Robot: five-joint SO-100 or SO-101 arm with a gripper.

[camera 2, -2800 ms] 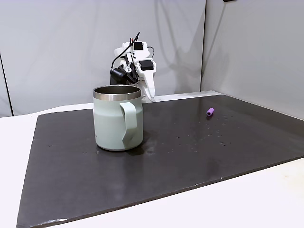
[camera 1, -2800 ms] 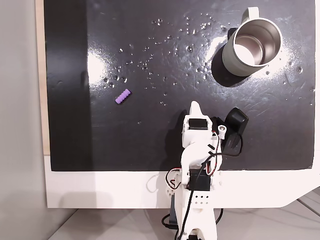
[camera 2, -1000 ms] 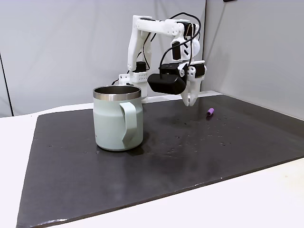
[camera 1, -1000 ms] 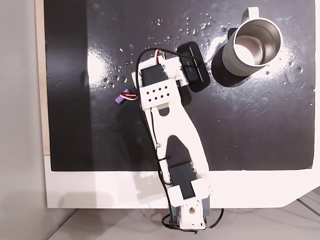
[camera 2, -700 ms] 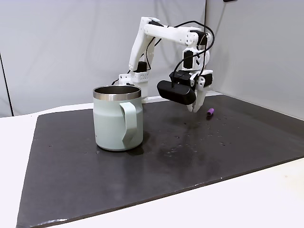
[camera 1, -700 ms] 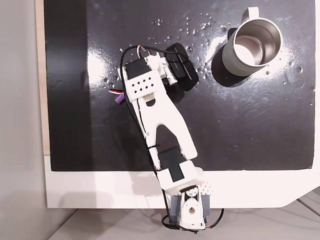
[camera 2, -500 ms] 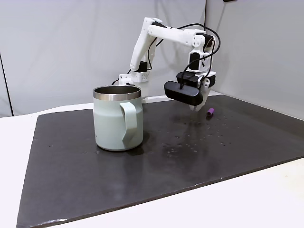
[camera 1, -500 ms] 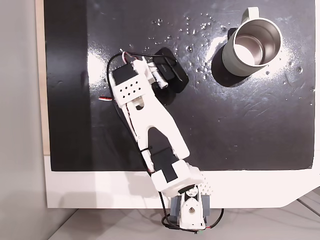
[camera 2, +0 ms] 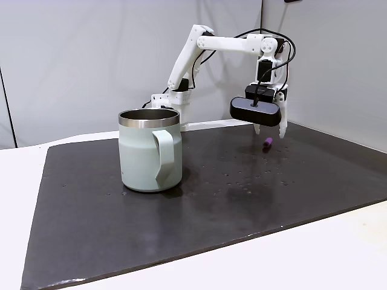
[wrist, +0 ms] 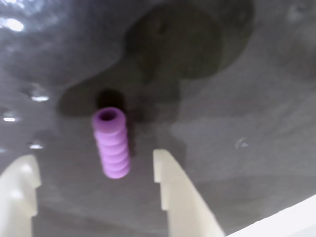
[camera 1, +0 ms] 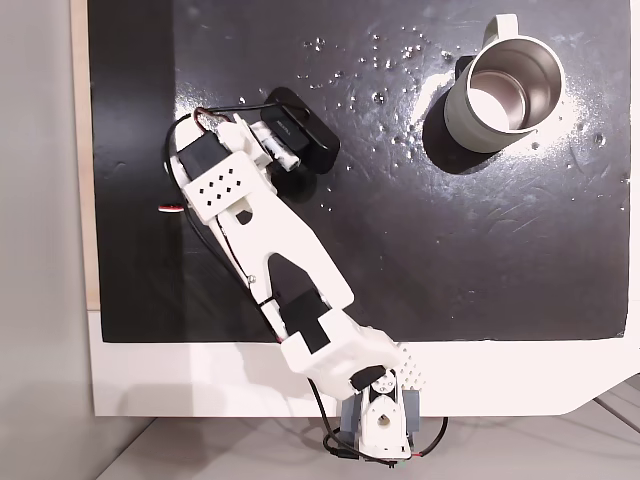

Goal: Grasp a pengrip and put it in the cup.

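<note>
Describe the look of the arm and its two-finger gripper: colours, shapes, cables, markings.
The arm is white printed plastic with flat forked links and black servo blocks at the joints. One white plate near the wrist carries rows of small round holes. A glossy black oblong block sits beside the gripper, whose fingers are cream-white, tapered blades. Thin black cables loop along the links, and red and white wire ends show at the wrist.
</note>
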